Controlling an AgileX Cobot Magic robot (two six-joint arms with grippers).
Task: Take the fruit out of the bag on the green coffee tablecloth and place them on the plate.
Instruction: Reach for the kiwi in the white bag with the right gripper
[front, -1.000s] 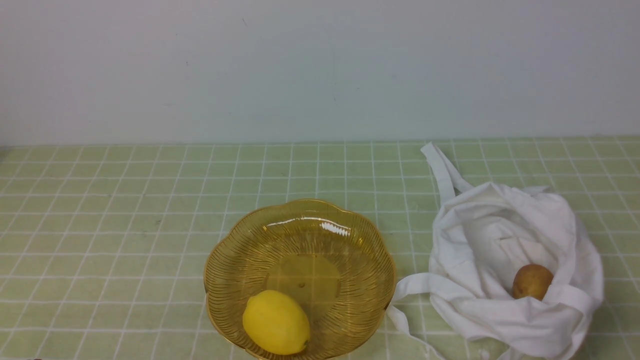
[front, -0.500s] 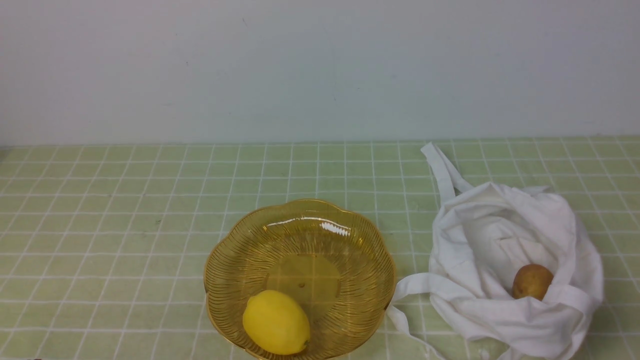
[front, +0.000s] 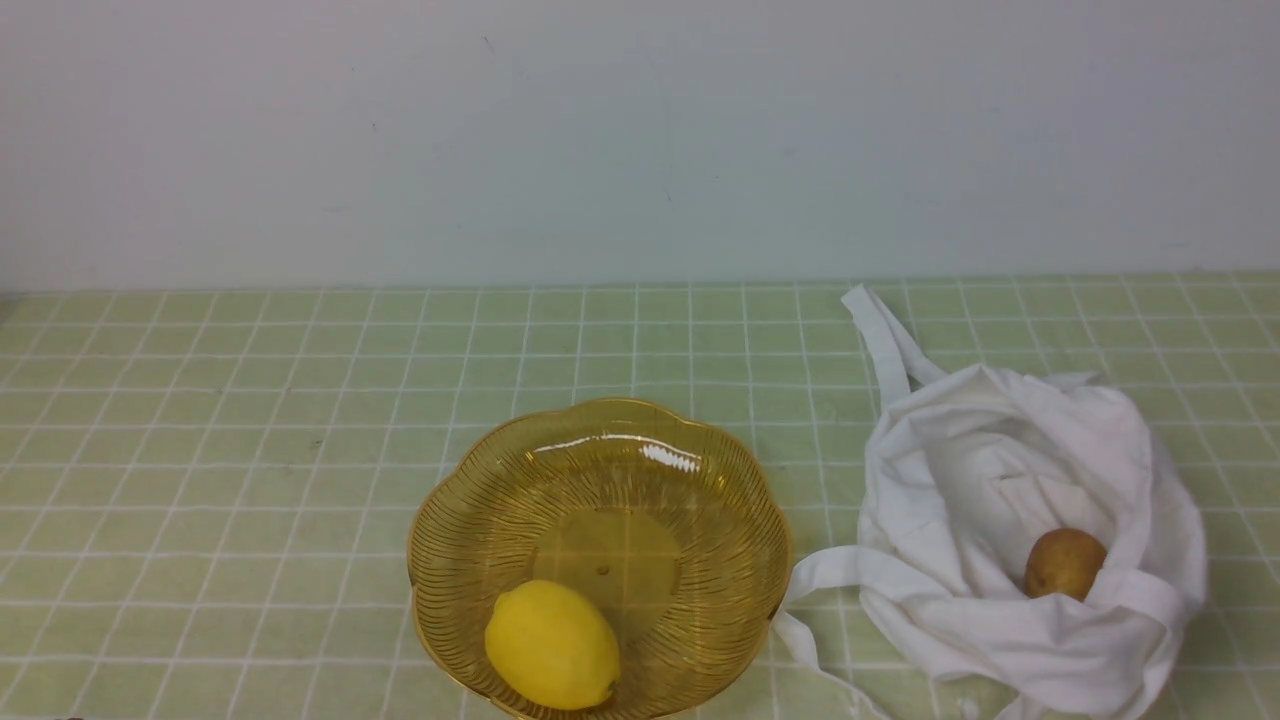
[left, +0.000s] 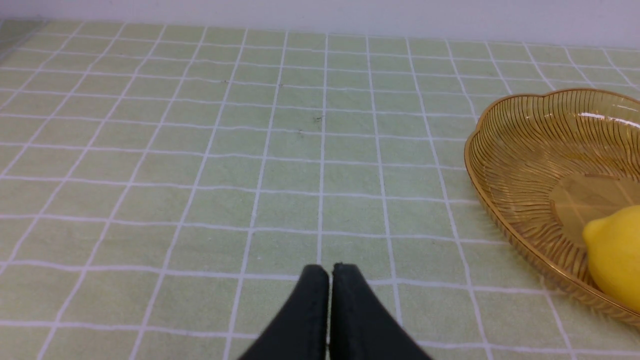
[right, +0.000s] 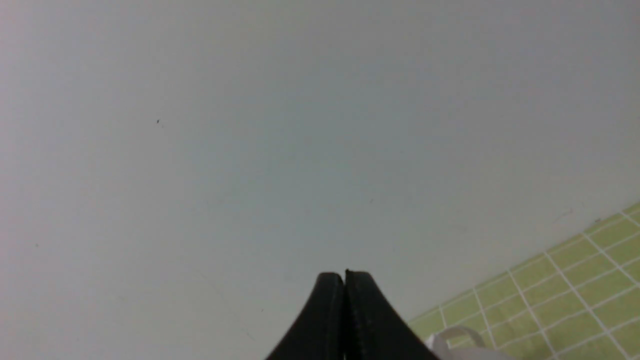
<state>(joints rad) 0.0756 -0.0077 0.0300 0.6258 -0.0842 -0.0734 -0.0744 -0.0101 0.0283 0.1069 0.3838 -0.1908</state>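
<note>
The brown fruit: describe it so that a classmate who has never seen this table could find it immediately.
On the robot's right, a crumpled white bag lies on the green checked tablecloth. In its open mouth sits a small, rounded brown fruit, unlike the larger, bright yellow lemon.

There was one yellow lemon (front: 553, 645) and one small brown fruit (front: 1065, 564). There was one see-through yellow plate (front: 715, 560). There was one soft white bag (front: 910, 520). There was one green cloth (front: 250, 500) with white lines, and one plain wall (front: 600, 140).
</note>
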